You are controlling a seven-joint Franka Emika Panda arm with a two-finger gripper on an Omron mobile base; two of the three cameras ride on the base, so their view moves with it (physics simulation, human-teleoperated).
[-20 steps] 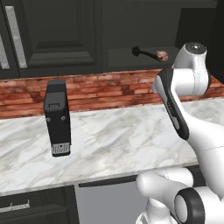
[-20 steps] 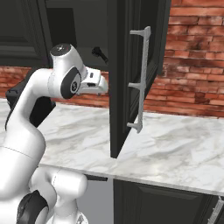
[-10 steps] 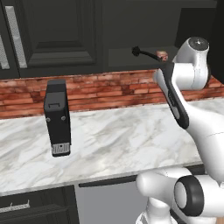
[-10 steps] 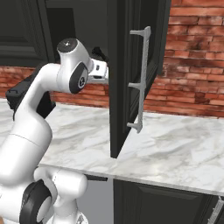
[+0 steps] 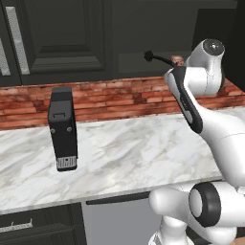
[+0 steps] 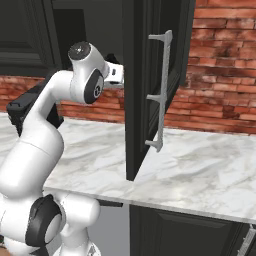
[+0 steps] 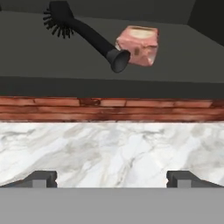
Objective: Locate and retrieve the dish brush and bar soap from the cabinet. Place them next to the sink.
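Note:
The dish brush (image 7: 83, 33) lies on the open cabinet's bottom shelf (image 7: 109, 83), its spiky head at the upper left and its handle end toward me. The bar soap (image 7: 138, 45), reddish with a paler top, sits just right of the handle end and looks to be touching it. My gripper (image 7: 111, 179) is open, below and in front of the shelf, over the marble counter, with nothing between its fingertips (image 7: 41, 178). In the left base view the brush (image 5: 157, 58) and soap (image 5: 178, 61) show beside my raised arm. The sink is out of view.
The cabinet door (image 6: 150, 75) stands open toward me with a long silver handle (image 6: 161, 90), close to the right of my hand (image 6: 116, 74). A black box-shaped appliance (image 5: 63, 128) stands on the counter to the left. Brick wall (image 5: 110, 98) behind the marble counter (image 5: 124, 153).
My arm has risen and swung toward the open cabinet, bringing the hand closer to the shelf edge. The gripper stays open; brush and soap have not moved.

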